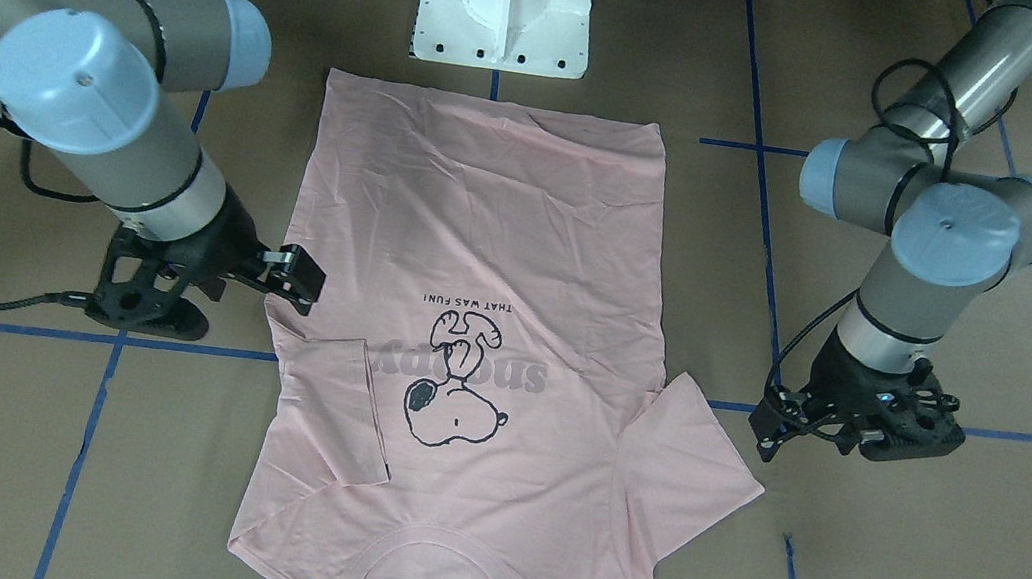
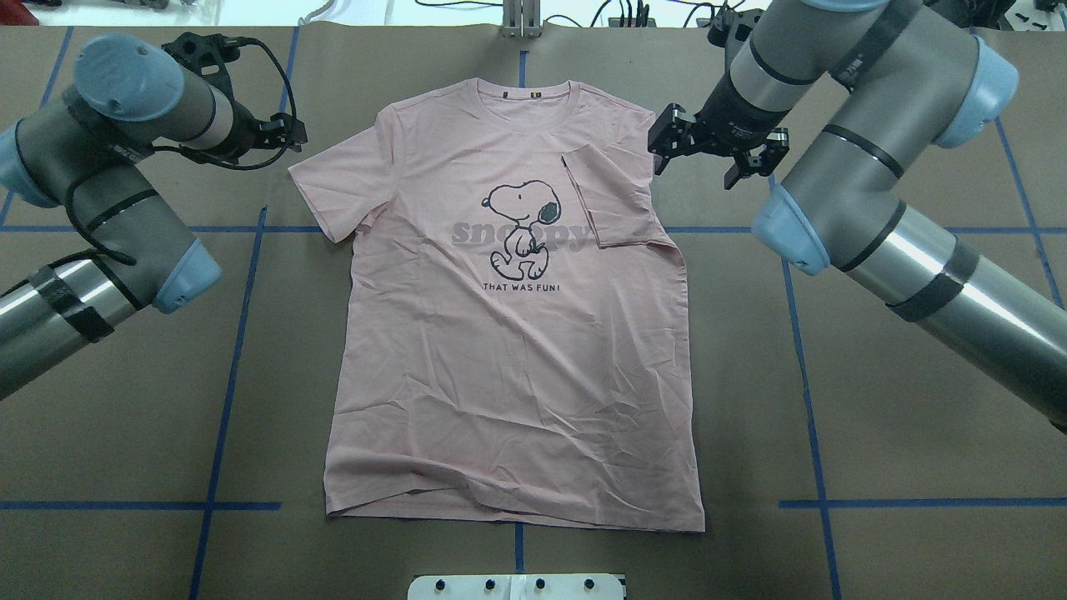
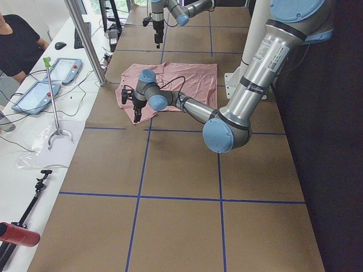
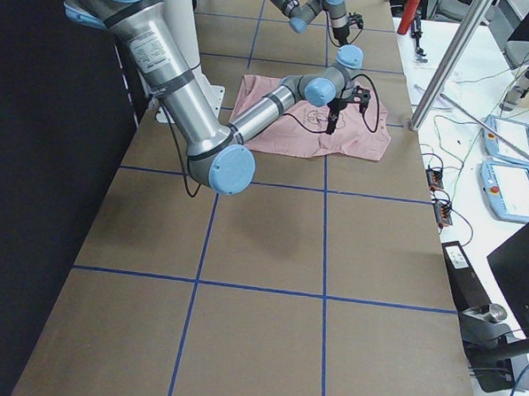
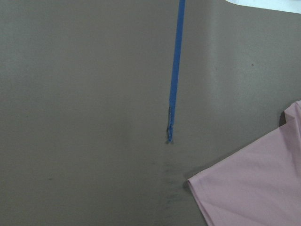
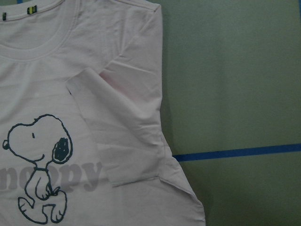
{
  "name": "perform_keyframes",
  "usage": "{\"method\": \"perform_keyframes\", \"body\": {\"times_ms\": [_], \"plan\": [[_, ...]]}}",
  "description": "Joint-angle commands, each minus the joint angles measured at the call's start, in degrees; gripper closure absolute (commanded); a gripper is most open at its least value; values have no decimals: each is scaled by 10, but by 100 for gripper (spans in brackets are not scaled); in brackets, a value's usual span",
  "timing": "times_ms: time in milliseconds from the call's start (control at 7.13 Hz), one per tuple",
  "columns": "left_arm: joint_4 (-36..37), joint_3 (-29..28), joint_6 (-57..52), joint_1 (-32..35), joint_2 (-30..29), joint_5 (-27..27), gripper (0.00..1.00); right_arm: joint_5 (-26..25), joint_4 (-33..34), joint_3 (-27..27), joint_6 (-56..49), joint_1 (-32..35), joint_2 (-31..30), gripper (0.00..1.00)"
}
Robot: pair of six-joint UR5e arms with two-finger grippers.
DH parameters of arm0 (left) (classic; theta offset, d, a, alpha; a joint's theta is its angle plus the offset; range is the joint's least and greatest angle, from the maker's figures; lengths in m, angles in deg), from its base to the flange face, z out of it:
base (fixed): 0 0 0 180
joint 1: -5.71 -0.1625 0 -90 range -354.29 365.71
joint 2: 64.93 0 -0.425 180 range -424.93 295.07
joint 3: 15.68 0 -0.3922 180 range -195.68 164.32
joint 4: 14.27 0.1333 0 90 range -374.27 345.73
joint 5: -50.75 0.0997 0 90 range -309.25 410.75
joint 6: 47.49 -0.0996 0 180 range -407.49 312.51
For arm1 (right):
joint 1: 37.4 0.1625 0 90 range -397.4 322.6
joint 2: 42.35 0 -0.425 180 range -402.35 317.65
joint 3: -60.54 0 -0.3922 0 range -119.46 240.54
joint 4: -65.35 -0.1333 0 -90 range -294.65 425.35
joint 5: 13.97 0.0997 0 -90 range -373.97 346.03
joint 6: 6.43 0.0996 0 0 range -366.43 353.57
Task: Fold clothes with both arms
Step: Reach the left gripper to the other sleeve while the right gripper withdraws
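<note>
The pale pink T-shirt (image 2: 517, 358) lies flat and print-up on the brown table, collar at the far side from the robot. The sleeve on my right side (image 2: 613, 196) is folded in over the chest; it also shows in the right wrist view (image 6: 117, 132). The other sleeve (image 2: 333, 187) is spread flat. My right gripper (image 2: 707, 158) hovers open and empty just outside the folded sleeve's shoulder. My left gripper (image 2: 288, 133) is open and empty beside the spread sleeve, apart from it. The left wrist view shows only that sleeve's corner (image 5: 254, 193).
The white pedestal base (image 1: 505, 5) stands at the shirt's hem side. Blue tape lines (image 2: 225, 358) grid the table. A side bench with tablets (image 3: 34, 93), cables, a metal post (image 3: 85, 39) and an operator (image 3: 17, 39) runs along the far edge.
</note>
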Motion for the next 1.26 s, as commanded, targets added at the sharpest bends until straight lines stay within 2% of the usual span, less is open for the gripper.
{"method": "perform_keyframes", "body": {"times_ms": [0,280,561,701,981,1121], "plan": [[-53,-87,3,-23,-36,44,4,5,1,-17,-1,8,-27,0],[-77,-107,2,-29,-38,51,7,0,0,-15,-3,8,-32,0],[-77,-108,1,-33,-38,49,18,-1,0,-16,-2,8,-31,0],[-77,-108,1,-36,-38,49,33,-1,0,-16,-2,8,-30,0],[-77,-107,-14,-36,-38,48,83,-1,0,-17,-1,8,-30,0],[-77,-104,-27,-36,-38,46,100,-1,0,-17,-1,8,-30,0]]}}
